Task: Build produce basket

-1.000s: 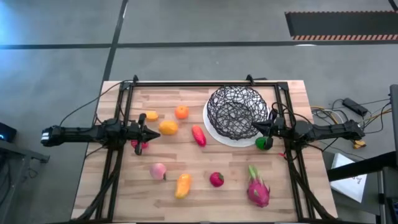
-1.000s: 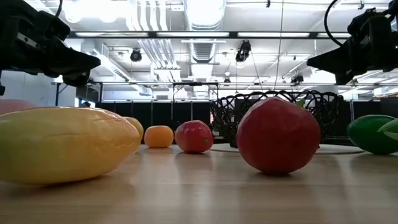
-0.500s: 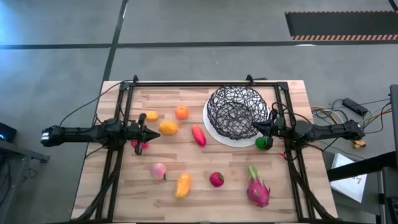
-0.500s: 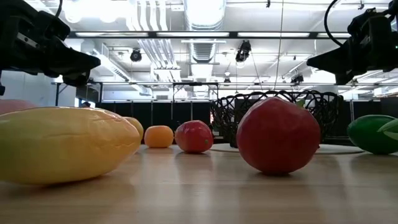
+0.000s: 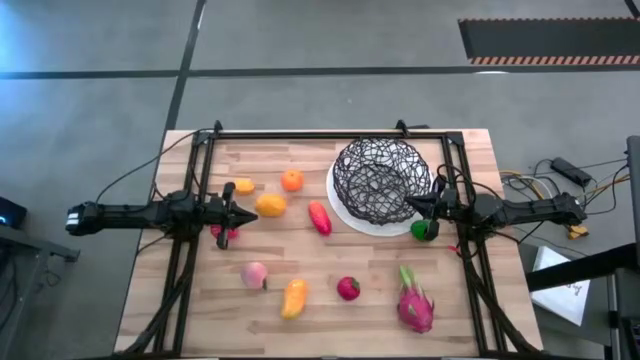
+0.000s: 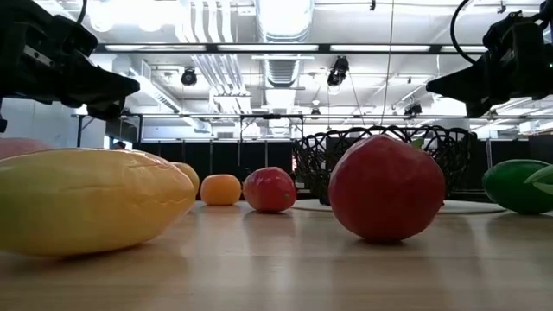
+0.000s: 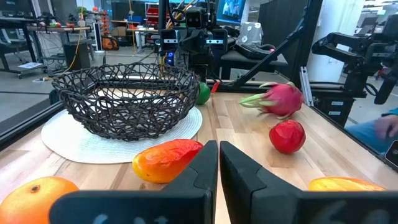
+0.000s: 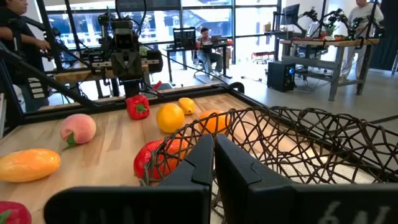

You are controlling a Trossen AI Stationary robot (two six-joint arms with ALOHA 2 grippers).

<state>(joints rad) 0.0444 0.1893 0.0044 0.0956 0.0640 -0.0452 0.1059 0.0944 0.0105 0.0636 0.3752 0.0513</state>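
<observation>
The basket (image 5: pixel 381 180), a black wire-mesh bowl on a white round plate (image 5: pixel 340 205), sits toward the far right of the wooden table (image 5: pixel 330 320) and holds no produce. Fruit lies scattered on the table outside it: a green piece (image 5: pixel 424 230) just beside the plate, a long red piece (image 5: pixel 319 217) near its left edge, an orange (image 5: pixel 291 180), a pink dragon fruit (image 5: pixel 415 305), a red round piece (image 5: pixel 348 288), a yellow mango-like piece (image 5: pixel 294 297) and a pale pink peach (image 5: pixel 255 274). The right gripper (image 5: pixel 412 204) hangs above the basket's right rim, fingers pressed together, empty. The left gripper (image 5: pixel 240 212) hovers at the table's left, fingers together too, holding nothing.
</observation>
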